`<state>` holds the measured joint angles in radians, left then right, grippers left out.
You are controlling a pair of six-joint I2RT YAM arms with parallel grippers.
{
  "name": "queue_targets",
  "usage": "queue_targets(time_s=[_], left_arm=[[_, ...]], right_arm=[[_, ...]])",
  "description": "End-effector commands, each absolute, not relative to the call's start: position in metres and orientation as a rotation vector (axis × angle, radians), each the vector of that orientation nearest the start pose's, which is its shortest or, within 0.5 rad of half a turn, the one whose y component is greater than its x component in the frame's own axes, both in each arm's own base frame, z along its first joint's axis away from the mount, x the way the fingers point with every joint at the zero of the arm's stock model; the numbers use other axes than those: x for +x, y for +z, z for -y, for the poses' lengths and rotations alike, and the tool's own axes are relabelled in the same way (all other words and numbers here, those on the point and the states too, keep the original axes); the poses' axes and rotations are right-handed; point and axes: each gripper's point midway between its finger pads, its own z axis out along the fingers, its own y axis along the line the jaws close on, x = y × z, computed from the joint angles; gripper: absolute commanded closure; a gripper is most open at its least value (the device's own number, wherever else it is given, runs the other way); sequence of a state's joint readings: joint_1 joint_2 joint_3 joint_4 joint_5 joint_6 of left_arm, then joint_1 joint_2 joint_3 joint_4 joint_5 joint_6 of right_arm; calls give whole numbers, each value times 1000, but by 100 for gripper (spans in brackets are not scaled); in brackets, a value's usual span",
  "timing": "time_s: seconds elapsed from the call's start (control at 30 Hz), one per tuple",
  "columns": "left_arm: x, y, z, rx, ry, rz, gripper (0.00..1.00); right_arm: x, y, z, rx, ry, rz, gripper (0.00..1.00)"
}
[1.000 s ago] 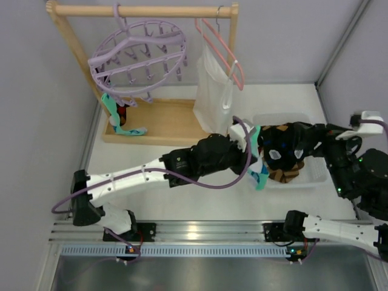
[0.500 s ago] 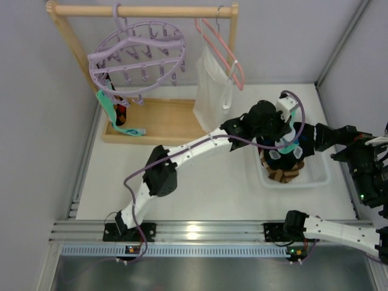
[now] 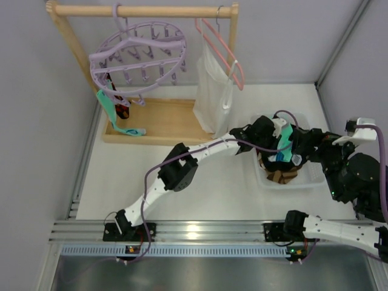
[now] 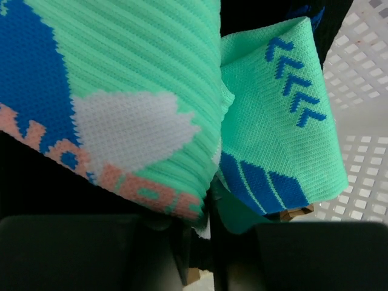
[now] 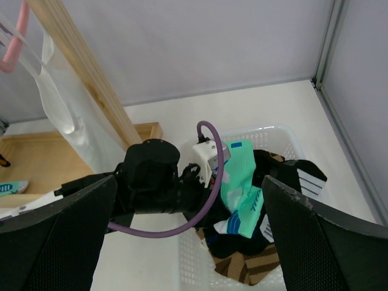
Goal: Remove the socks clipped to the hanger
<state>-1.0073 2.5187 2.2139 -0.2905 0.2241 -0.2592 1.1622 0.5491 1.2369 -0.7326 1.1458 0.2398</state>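
Drop-off step, I'd say. The left arm reached right across the surface, and its fingers (image 4: 91, 254) sat over the white perforated plastic basket (image 3: 312, 176). A teal knit sock w/ blue marks (image 4: 121, 60) was draped in front of them onto the heap of dark and brown socks (image 3: 282, 176) already in there. Those fingers stood only a slit apart w/ teal fabric running into the slit. I couldn't tell if they gripped it or had let go. The right arm's fingers (image 5: 54, 242) were spread wide, nothing btwn them, hovering by the basket.

Next move, prob.: open fully and lift clear so the sock doesn't drag out. Then back to the round lavender plastic drying hanger (image 3: 138, 57) on the wooden rack (image 3: 142, 10). A second teal sock (image 3: 108, 104) and a red-orange-black sock (image 3: 123, 111) hung from its near-left clips, so the job wasn't done.

Vs. a sec before: the left arm had been folded short of the basket, its sock dangling at the near-left corner. Now the arm was stretched out and the sock lay inside. The socks on the hanger were unchanged.
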Motion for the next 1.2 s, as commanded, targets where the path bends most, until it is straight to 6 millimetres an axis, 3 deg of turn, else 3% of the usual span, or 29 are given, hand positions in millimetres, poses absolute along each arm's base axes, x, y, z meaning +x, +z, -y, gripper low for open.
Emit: queue_targets(time_s=[0.0,0.17,0.3,0.37,0.4,0.43,0.47,0.5,0.53,0.6,0.63,0.67,0.7,0.73,0.77,0.8,0.87,0.9,0.93,0.97,1.0,1.07,1.1,1.17], left_arm=[[313,173,589,925,-1021,-1974,77],[309,228,586,895,-1055,-1884,52],[312,248,571,844,-1000,-1888,32],[318,244,557,799,-921,-1919,22],[317,262,548,776,-909,-1898,20],[315,245,537,776,-863,-1941,12],[315,247,530,763,-840,-1944,2],[311,261,521,757,-840,-1926,2],[308,250,514,763,-820,-1953,1],[302,249,504,755,-813,-1971,1],[300,268,491,714,-801,-1949,1],[295,245,477,701,-753,-2008,1],[301,245,461,617,-676,-2018,2],[298,263,440,564,-636,-1990,1],[288,237,424,569,-554,-2034,1],[291,249,395,465,-469,-2007,1],[290,241,358,357,-373,-2014,1],[282,205,329,319,-274,-2069,1],[280,220,303,229,-248,-2025,1],[278,211,284,193,-212,-2033,1],[270,185,262,162,-165,-2067,1],[264,190,224,43,-142,-2032,1],[255,171,205,33,-98,-2052,1],[249,177,181,-36,-88,-2012,2]], right_arm=[[184,408,-37,169,205,-1579,0],[185,408,-39,172,205,-1581,0],[186,405,-41,170,194,-1587,0],[186,405,-40,173,194,-1587,1],[187,405,-41,176,194,-1588,0],[186,406,-41,177,199,-1585,1],[187,406,-42,175,197,-1586,1],[188,406,-43,173,194,-1587,1],[188,406,-44,174,193,-1586,1],[190,406,-48,171,190,-1589,1],[190,407,-51,163,202,-1588,0],[190,407,-54,162,210,-1589,1],[191,406,-58,152,214,-1593,1],[192,403,-62,140,215,-1598,1],[193,402,-68,128,232,-1599,0],[194,401,-76,109,245,-1598,1],[197,399,-86,82,265,-1594,1],[197,397,-92,67,275,-1596,1],[198,395,-100,48,292,-1597,1],[200,395,-108,30,304,-1596,1],[201,394,-113,21,306,-1597,1],[205,389,-131,-22,317,-1614,1],[207,388,-140,-38,333,-1616,0],[211,379,-164,-101,351,-1638,1]])
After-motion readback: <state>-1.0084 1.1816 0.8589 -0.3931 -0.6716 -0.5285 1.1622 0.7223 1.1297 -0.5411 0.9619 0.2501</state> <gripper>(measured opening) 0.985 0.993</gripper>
